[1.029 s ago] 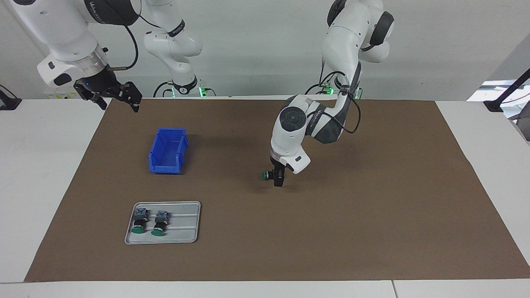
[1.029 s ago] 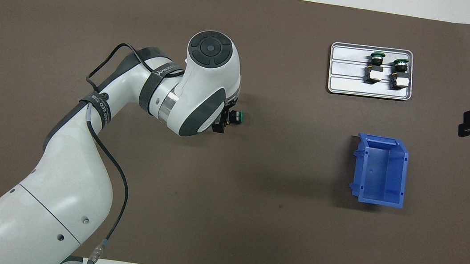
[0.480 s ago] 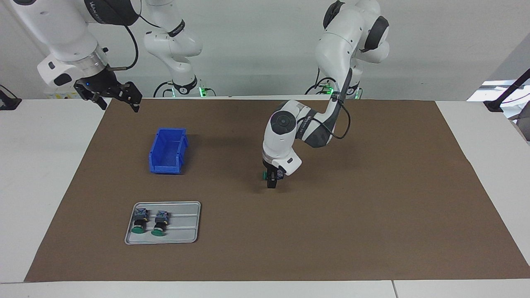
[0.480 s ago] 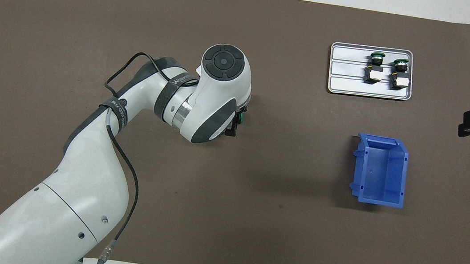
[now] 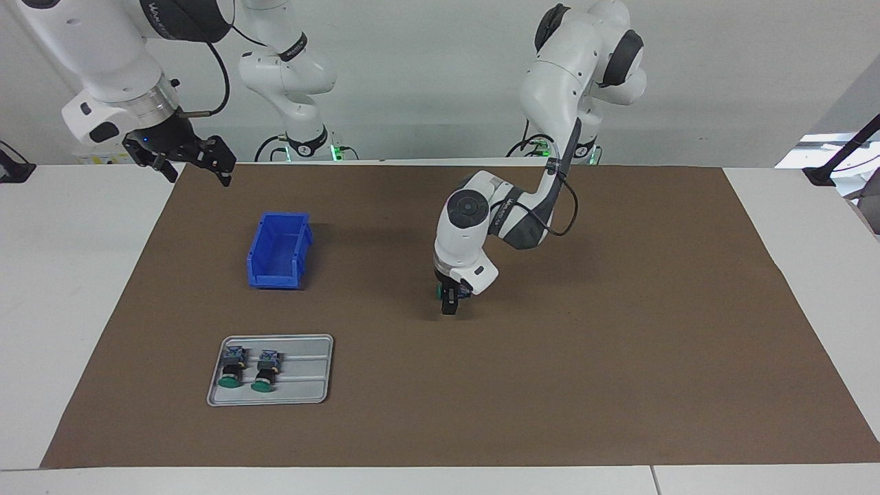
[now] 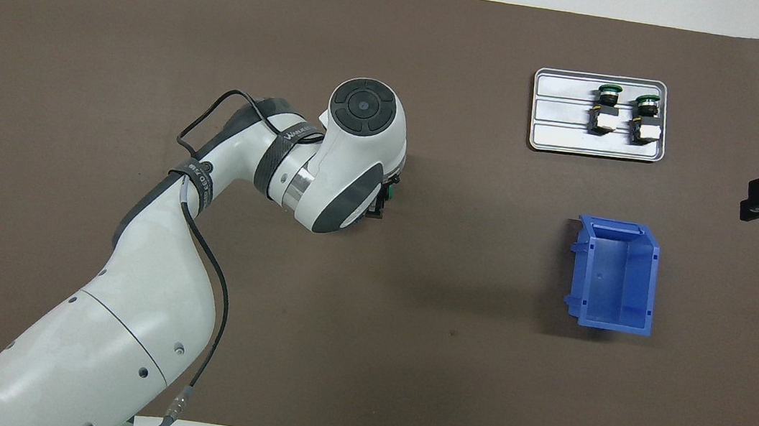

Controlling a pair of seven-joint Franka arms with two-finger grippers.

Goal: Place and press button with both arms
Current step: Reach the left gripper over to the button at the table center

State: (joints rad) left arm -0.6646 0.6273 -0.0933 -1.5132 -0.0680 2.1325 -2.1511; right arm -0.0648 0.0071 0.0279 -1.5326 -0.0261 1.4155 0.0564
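Since the earlier frames the left arm has swung its wrist round and come lower, so the left gripper (image 5: 449, 302) now hangs just over the brown mat (image 5: 619, 385) near the table's middle, with the button (image 5: 440, 291) at its fingers. Only a sliver of the green cap shows beside the black fingers; whether they clamp the button yet or are still closing, I cannot tell.

The step in hand looks like picking the button up. To do it well, the gripper should close firmly on the button before lifting, then rise straight up without tipping it.

The right gripper (image 5: 185, 158) waits, jaws apart, over the mat's edge at the right arm's end, near the blue bin (image 5: 278, 251). Two more buttons (image 5: 249, 368) lie on the grey tray (image 5: 309, 368), farther from the robots than the bin.
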